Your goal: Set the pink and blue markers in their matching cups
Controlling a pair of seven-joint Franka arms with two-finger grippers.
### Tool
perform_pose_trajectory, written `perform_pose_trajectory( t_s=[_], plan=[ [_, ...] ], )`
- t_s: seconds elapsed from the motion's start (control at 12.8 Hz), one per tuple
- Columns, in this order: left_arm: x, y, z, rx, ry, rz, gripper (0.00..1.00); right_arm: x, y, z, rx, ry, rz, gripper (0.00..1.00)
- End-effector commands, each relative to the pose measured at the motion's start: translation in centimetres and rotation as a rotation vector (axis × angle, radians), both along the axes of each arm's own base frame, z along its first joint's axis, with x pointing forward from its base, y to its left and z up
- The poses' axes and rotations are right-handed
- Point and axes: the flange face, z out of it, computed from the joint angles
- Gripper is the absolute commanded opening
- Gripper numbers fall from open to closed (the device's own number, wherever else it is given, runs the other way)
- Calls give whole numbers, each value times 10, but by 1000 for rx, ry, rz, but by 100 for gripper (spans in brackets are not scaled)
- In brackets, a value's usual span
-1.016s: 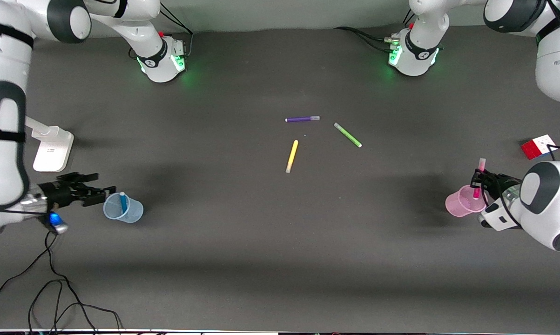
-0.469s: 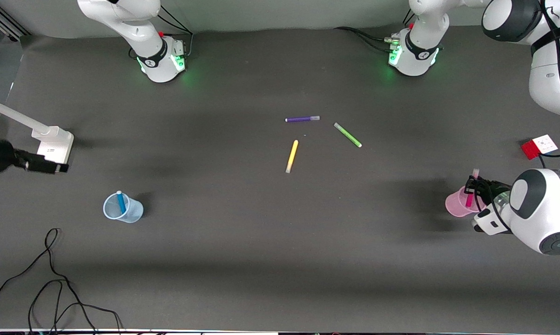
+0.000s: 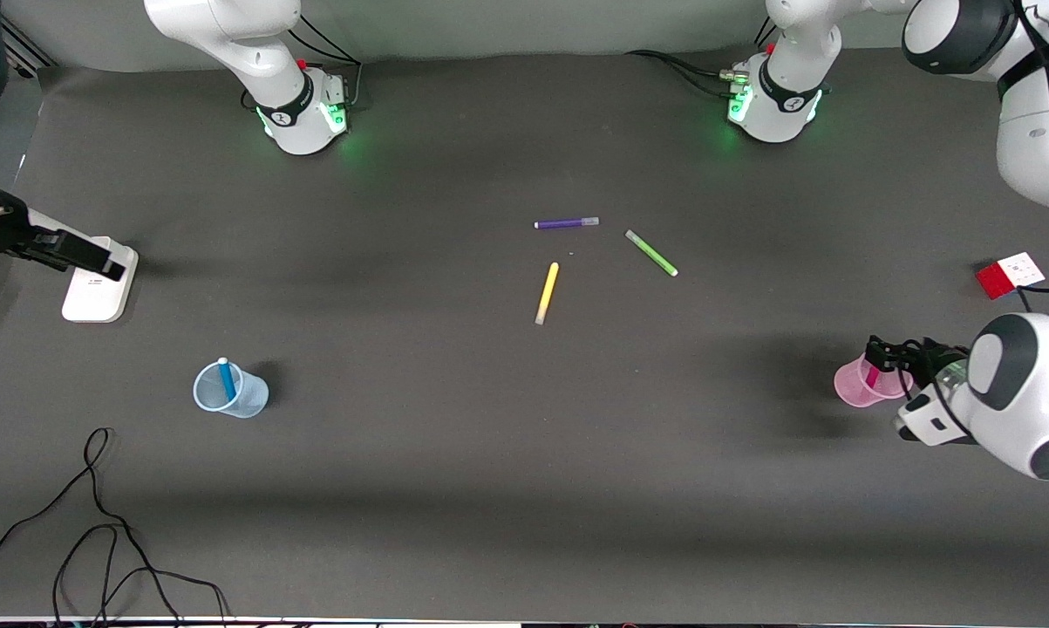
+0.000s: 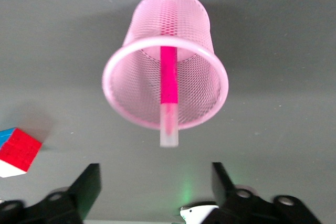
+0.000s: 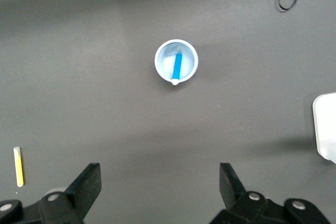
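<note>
The pink marker (image 3: pixel 873 376) stands inside the pale pink mesh cup (image 3: pixel 854 384) at the left arm's end of the table. In the left wrist view the marker (image 4: pixel 168 77) leans in the cup (image 4: pixel 137 85), its pale end resting at the rim. My left gripper (image 3: pixel 883 351) hovers over that cup, open and empty (image 4: pixel 155 174). The blue marker (image 3: pixel 225 378) stands in the pale blue cup (image 3: pixel 245 399) toward the right arm's end; both show in the right wrist view, marker (image 5: pixel 177 66) in cup (image 5: pixel 189 61). My right gripper (image 3: pixel 105 262) is open and empty (image 5: pixel 160 174), high over the table's edge.
A purple pen (image 3: pixel 566 223), a green pen (image 3: pixel 651 253) and a yellow pen (image 3: pixel 547 293) lie mid-table. A colour cube (image 3: pixel 1010 275) sits near the pink cup. A white stand base (image 3: pixel 97 288) sits under the right gripper. Black cables (image 3: pixel 97 523) lie near the front camera.
My left gripper lowered the pink marker into the pink cup and let it go. My right gripper rose away from the blue cup toward the table's edge.
</note>
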Motion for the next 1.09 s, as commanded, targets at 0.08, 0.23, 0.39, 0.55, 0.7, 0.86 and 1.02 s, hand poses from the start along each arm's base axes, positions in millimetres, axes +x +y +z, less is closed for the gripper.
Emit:
perform_pose_trajectory(
  t_s=[0.08,0.23,0.39,0.55,0.7,0.86,1.02],
  plan=[
    [-9,-3,108,-31,-126,13,100,-3,67,20,-62,0,168,100],
    [-24,-5,158,-73,-187,1,100,-7,80,23,-85,12,207,100],
    [-41,-7,197,-84,-235,4,100,-6,73,31,-64,-2,194,100],
    [-57,-16,225,-76,-280,-9,100,-5,69,36,-57,9,184,100],
    [-73,-28,239,-69,-327,-21,100,0,57,41,-36,2,152,100],
    [-94,-46,250,-50,-390,-56,100,0,55,46,-6,-9,138,100],
    [-109,-62,263,-61,-431,-61,100,1,54,46,-5,-8,125,100]
  ],
)
